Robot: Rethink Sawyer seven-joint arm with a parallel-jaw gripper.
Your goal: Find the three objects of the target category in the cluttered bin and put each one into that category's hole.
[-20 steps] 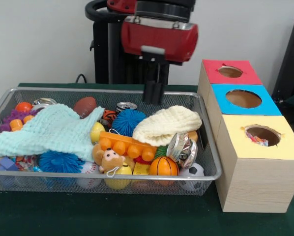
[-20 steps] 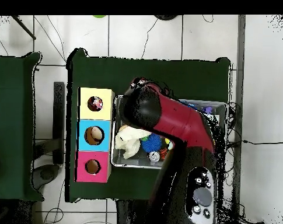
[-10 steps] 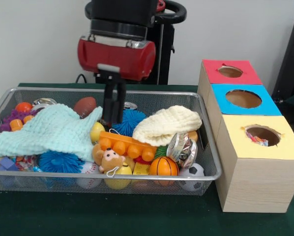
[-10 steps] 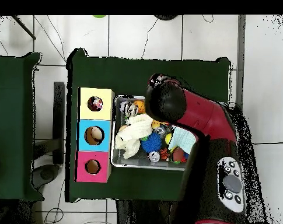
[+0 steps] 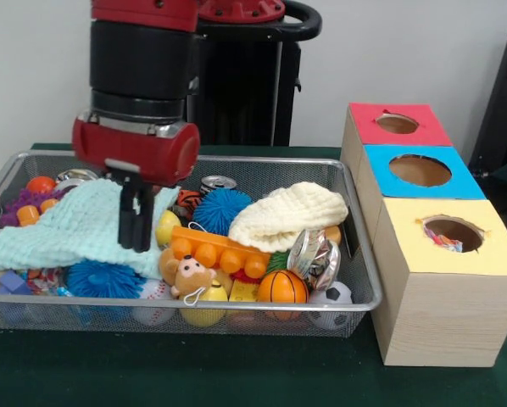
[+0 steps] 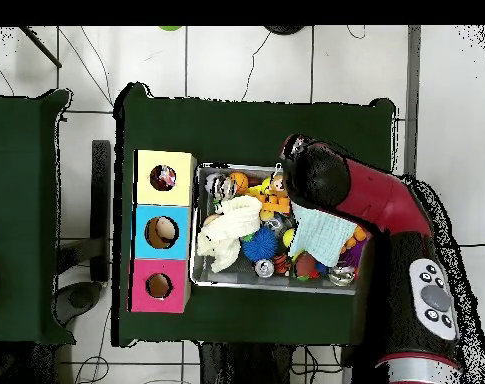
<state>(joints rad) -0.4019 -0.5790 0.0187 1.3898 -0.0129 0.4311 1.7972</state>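
Hanging over the left part of the silver wire-mesh bin (image 5: 355,254), in the front view: red and black arm's black gripper (image 5: 136,246), jaws pressed together with no gap showing, nothing between them, tips reaching down to the near edge of the pale mint knitted cloth (image 5: 84,225).

Lying in the bin, right of the mint cloth: cream knitted cloth (image 5: 287,216), draped over the far right contents. Sitting between the two cloths: blue spiky rubber ball (image 5: 220,208), with the orange plastic bumpy block (image 5: 220,250) just near of it. Resting along the near wall: small brown teddy bear (image 5: 186,275), orange mini basketball (image 5: 282,287), black and white mini soccer ball (image 5: 334,297), crushed shiny metal can (image 5: 313,257). Sitting at the far wall: brown mini football (image 5: 146,182) and a silver can top (image 5: 218,181).

Standing on the green counter (image 5: 236,377) right of the bin, touching it: wooden box row with red (image 5: 398,125), blue (image 5: 420,170) and yellow (image 5: 451,232) holed tops. Showing inside the yellow hole: something coloured, not identifiable.

Target category not determinable.
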